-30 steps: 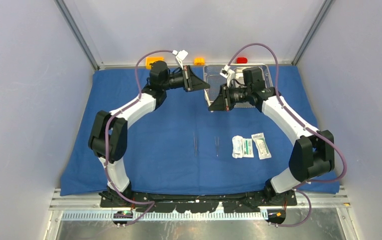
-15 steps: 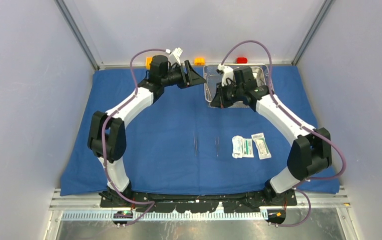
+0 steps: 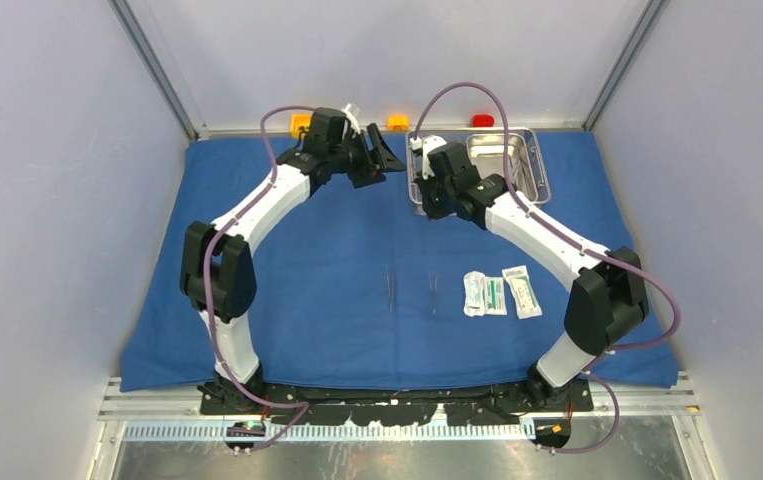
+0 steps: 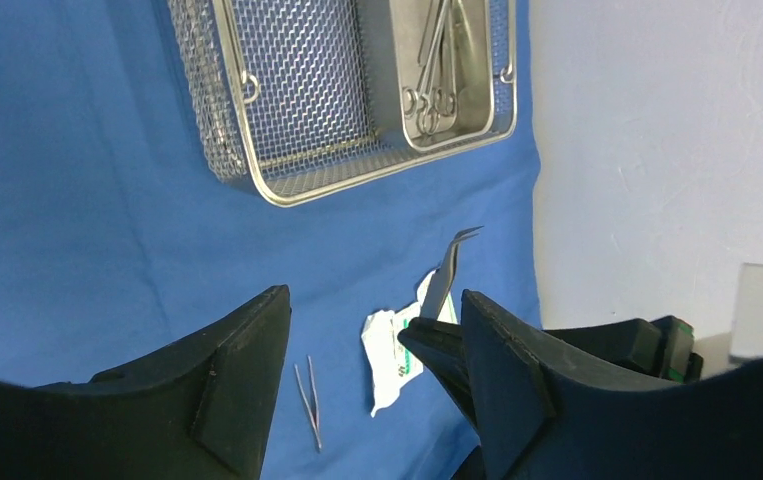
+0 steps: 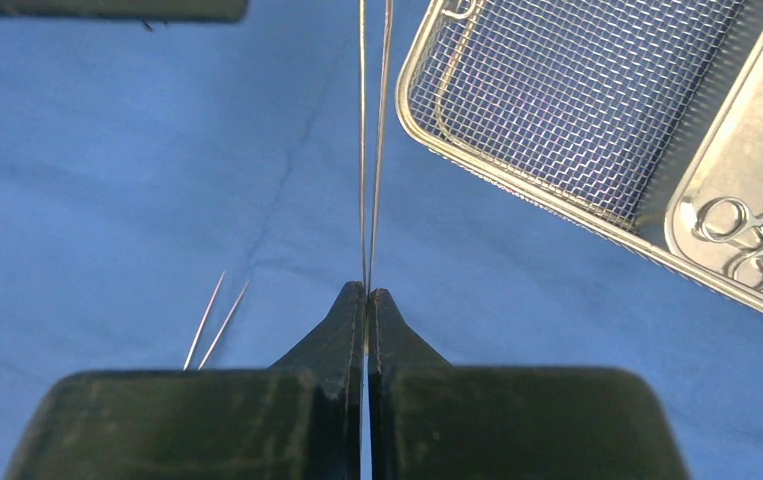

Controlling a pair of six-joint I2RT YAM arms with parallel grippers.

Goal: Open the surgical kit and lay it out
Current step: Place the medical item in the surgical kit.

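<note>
The large blue cloth wrap (image 3: 297, 290) lies opened flat as the field on which the kit is set out in a row. Two thin steel instruments (image 3: 391, 287) lie side by side near its middle, and the small white-green packets (image 3: 497, 293) sit just to their right. I judge they are spaced apart so that each piece can be seen and picked up singly. The steel mesh tray (image 5: 577, 110) stands at the far edge of the cloth, with the smaller steel pan (image 4: 457, 60) inside its right part. Ring-handled scissors (image 5: 757, 225) are in that pan, not yet laid out.

The right end effector (image 5: 367, 292) has its fingers pressed together, pinching a thin steel forceps (image 5: 372, 150) by one end. The two prongs stick out ahead of it, above the cloth and just beside the tray's left edge — held in the air, likely bound for the row. The left end effector (image 4: 372, 300) hovers spread wide — nothing between its fingers — to the left of the tray.
</note>
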